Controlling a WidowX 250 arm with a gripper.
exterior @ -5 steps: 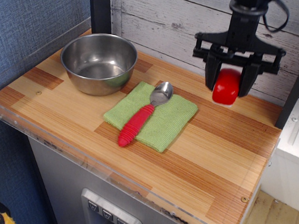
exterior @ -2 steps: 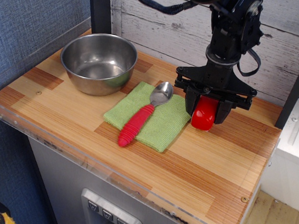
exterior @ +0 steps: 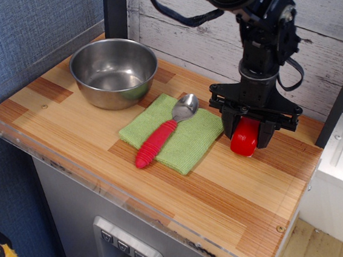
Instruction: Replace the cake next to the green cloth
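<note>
The cake [exterior: 244,137] is a glossy red rounded block, held between the black fingers of my gripper [exterior: 246,134] just right of the green cloth [exterior: 174,135]. Its lower end is at or very near the wooden tabletop; I cannot tell if it touches. The gripper is shut on the cake, pointing straight down. The light green cloth lies flat at the table's middle with a spoon [exterior: 164,132] with a red ribbed handle lying across it.
A steel bowl [exterior: 112,71] stands at the back left of the wooden table [exterior: 226,188]. A clear plastic rim runs along the front and left edges. A white plank wall is behind, a black post at the right.
The gripper came down and left with the cake from above the back right, reached the cloth's right edge, then shifted slightly right and lower.
</note>
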